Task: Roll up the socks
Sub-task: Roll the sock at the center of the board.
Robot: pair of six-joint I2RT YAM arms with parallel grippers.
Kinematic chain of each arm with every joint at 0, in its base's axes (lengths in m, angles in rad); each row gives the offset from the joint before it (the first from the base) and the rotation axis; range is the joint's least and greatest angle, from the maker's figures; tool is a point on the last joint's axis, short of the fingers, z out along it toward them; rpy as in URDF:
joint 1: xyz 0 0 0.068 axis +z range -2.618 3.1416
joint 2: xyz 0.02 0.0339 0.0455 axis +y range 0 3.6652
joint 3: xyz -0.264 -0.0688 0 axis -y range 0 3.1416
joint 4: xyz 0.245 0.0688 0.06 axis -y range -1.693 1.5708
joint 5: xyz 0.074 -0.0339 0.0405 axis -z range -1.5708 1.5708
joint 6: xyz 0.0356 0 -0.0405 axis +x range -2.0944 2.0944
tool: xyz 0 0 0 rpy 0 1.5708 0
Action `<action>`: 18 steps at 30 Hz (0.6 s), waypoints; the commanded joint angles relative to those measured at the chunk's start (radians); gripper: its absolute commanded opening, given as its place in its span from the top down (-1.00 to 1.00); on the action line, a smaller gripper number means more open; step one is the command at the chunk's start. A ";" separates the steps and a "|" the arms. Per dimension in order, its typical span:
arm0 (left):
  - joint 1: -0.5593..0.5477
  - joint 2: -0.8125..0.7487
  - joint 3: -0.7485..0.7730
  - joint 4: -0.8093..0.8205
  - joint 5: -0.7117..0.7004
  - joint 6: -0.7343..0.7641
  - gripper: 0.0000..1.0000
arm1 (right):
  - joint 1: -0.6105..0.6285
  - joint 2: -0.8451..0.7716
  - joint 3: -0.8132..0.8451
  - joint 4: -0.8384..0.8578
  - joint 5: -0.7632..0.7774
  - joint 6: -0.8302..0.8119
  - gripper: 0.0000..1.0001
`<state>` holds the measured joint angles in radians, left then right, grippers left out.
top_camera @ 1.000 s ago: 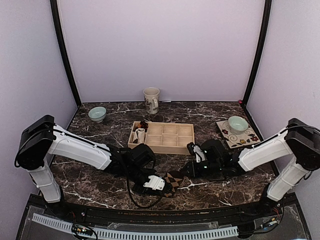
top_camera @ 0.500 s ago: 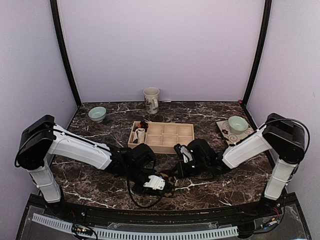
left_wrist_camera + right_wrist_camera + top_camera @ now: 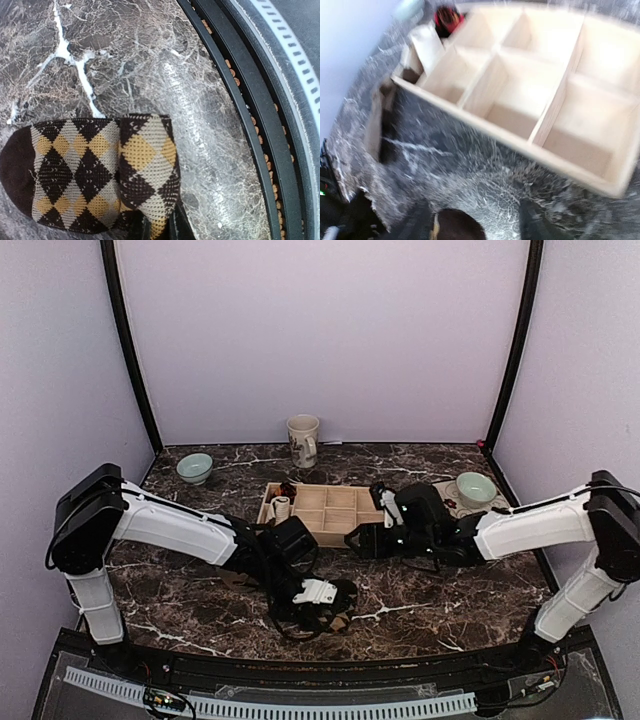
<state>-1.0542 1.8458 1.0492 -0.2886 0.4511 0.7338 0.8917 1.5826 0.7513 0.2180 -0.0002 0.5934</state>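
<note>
Left wrist: left gripper (image 3: 157,228) pinches argyle sock (image 3: 90,170).

The tray (image 3: 330,487) sits at the middle of the counter (image 3: 450,605); behind the tray stands a mug (image 3: 302,440); behind and to the left of it is a bowl (image 3: 194,468); to the right of it a second bowl (image 3: 475,489) rests on a plate (image 3: 455,503); in its left-end column sits a roll (image 3: 282,508) with another roll (image 3: 288,490) behind; before the tray lies the sock (image 3: 90,170), the left gripper (image 3: 322,598) at its folded end; the right gripper (image 3: 360,540) hovers at the tray's front wall.
</note>
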 commanded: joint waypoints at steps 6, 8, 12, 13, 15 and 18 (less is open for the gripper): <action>0.056 0.148 0.033 -0.233 0.112 -0.077 0.91 | 0.001 -0.386 -0.218 0.161 0.225 -0.046 -0.99; 0.068 0.166 0.046 -0.242 0.131 -0.091 0.91 | -0.001 -0.477 -0.340 0.280 0.208 -0.024 -0.99; 0.082 0.190 0.050 -0.244 0.172 -0.099 0.91 | 0.079 -0.753 -0.511 0.352 0.178 -0.180 -0.99; 0.082 0.199 0.058 -0.253 0.182 -0.094 0.91 | 0.093 -0.797 -0.508 0.299 0.132 -0.197 -0.99; 0.082 0.227 0.086 -0.283 0.201 -0.073 0.90 | 0.144 -0.828 -0.466 0.137 0.083 -0.229 -0.99; 0.082 0.289 0.155 -0.359 0.225 -0.038 0.90 | 0.276 -0.758 -0.400 -0.044 0.096 -0.273 -0.99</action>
<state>-0.9565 1.9965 1.1957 -0.4450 0.7319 0.6617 1.0435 0.7689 0.2737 0.3534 0.1314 0.4152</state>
